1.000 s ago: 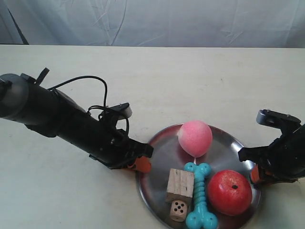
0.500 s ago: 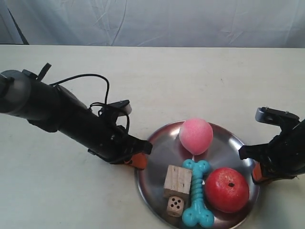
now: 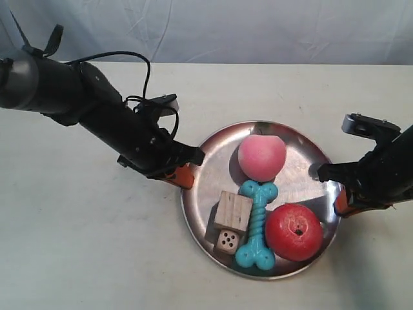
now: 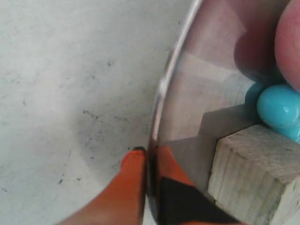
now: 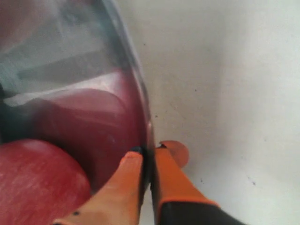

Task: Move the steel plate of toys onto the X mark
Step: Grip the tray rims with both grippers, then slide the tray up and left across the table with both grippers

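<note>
The steel plate holds a pink ball, a red apple-like ball, a turquoise bone, a pale wooden block and a small die. My left gripper is the arm at the exterior view's left, shut on the plate's rim. In the left wrist view its orange fingers pinch the rim beside the block and bone. My right gripper is shut on the opposite rim, near the red ball. No X mark is in view.
The pale table stretches around the plate on all sides. A creased white cloth hangs along the back edge. A loose black cable loops above the left arm.
Both grippers, still shut on the rim, have carried the plate with its toys away from the exterior view's bottom edge and slightly left. The toys have kept their places on it.
</note>
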`<state>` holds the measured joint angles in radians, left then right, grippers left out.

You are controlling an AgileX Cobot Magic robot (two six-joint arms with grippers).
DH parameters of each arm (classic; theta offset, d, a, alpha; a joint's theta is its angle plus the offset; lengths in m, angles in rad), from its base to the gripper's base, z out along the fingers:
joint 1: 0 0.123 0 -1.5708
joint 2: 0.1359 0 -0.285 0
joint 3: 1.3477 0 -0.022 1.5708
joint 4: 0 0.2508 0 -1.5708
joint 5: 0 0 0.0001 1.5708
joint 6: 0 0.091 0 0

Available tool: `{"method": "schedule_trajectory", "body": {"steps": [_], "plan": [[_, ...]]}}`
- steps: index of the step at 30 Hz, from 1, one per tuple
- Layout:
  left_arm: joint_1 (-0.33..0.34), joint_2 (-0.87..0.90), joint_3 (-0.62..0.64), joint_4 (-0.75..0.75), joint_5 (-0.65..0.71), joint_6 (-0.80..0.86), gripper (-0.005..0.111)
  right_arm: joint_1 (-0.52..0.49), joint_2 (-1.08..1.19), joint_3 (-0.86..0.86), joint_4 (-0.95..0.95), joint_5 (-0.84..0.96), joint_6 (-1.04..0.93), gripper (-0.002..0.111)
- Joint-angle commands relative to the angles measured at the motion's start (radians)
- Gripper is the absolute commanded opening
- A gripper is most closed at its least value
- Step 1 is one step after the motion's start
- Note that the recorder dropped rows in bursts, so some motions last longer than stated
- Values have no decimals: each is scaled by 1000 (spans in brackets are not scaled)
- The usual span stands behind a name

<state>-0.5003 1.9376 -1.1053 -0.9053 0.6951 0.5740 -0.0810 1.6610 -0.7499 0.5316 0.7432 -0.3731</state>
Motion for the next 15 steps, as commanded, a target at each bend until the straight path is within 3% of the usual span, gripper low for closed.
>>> {"method": "schedule_trajectory", "body": {"steps": [1,10,15], "plan": [[-12,-6,-16,-26,89,-14,0,12,50,-51,89,89,-4,-1],[5,-6,-16,43,89,-53,0,12,170,-64,112,102,7,-1],[99,-6,-46,39,162,-79,0,12,192,-165,103,225,32,-1]]}}
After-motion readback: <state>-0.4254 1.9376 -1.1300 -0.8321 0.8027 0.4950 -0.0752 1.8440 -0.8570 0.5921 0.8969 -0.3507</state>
